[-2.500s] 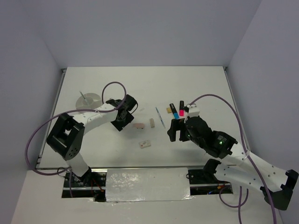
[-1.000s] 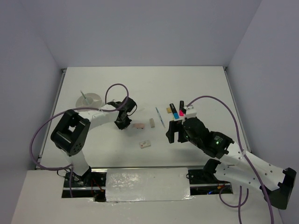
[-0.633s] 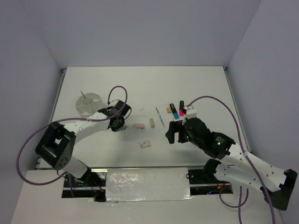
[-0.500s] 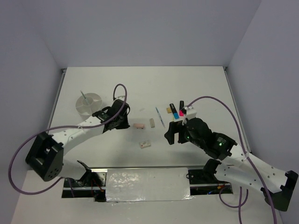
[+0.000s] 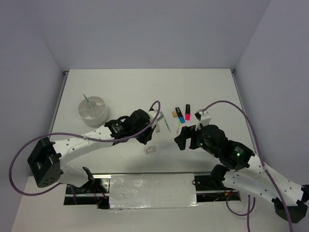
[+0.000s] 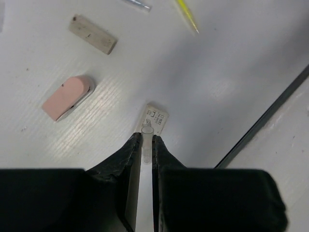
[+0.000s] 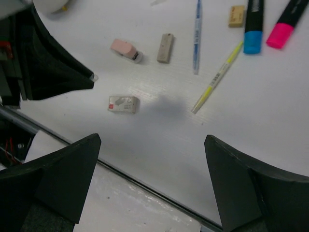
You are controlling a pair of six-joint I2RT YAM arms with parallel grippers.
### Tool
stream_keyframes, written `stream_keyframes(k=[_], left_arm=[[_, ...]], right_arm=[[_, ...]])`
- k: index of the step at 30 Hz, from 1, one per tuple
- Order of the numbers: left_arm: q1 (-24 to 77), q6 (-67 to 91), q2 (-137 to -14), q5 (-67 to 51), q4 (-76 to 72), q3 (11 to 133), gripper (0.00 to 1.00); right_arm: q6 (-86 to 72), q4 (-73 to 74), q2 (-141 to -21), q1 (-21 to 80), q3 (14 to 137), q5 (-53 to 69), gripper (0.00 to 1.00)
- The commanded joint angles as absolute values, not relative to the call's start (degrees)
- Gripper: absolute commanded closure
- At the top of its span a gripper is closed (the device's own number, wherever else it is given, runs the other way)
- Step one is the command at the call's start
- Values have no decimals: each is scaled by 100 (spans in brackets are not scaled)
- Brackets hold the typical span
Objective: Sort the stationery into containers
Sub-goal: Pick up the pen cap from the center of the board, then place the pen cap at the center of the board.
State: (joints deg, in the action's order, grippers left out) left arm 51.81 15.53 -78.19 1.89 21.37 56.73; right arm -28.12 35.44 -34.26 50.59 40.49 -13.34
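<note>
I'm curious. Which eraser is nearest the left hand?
The white labelled eraser, just past the left hand; the pink eraser and long tan eraser lie farther.

White tub [image 5: 91, 115] holds a leaning pen [image 5: 86, 99]; erasers [image 6: 67, 97], pens [image 7: 197, 36], highlighters [image 7: 252, 29] lie mid-table; fingers [image 6: 124, 164] pinch a small clear piece [image 6: 146, 140].

The white eraser [image 6: 155, 118] just ahead of the left pincer [image 6: 147, 138] bears small printed marks, too blurred to read.
</note>
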Motion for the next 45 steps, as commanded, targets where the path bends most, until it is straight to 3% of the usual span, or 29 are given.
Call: stream_keyframes(k=[1, 6, 10, 13, 19, 27, 28, 36, 45], left_arm=[[5177, 713, -8006, -647, 1654, 5835, 100], [5186, -428, -8454, -1371, 740, 5862, 100], [5360, -983, -9821, -1705, 1632, 7307, 99], [5781, -1335, -10430, -1039, 2083, 7759, 99], [5871, -1433, -11222, -914, 2145, 7893, 99], [5959, -1397, -11329, -932, 1793, 7471, 94], [5968, -1397, -11347, -906, 1802, 7479, 86], [5977, -1345, -11303, -844, 1749, 7436, 61], [5977, -1178, -11048, -756, 1547, 7339, 48]], right_arm=[[-3206, 4217, -3007, 5045, 4640, -2205, 4], [-3384, 4868, -2576, 5045, 5185, -2452, 4], [-3401, 5185, -2277, 5045, 5475, -2496, 4], [-3419, 5484, -2136, 5045, 5695, -2514, 4], [-3515, 5695, -1890, 5045, 5827, -2593, 4], [-3463, 5616, -1881, 5054, 5898, -2558, 4], [-3463, 5599, -1907, 5045, 5871, -2549, 4], [-3472, 5599, -1855, 5045, 5853, -2531, 4], [-3463, 5608, -1846, 5045, 5871, -2523, 4]])
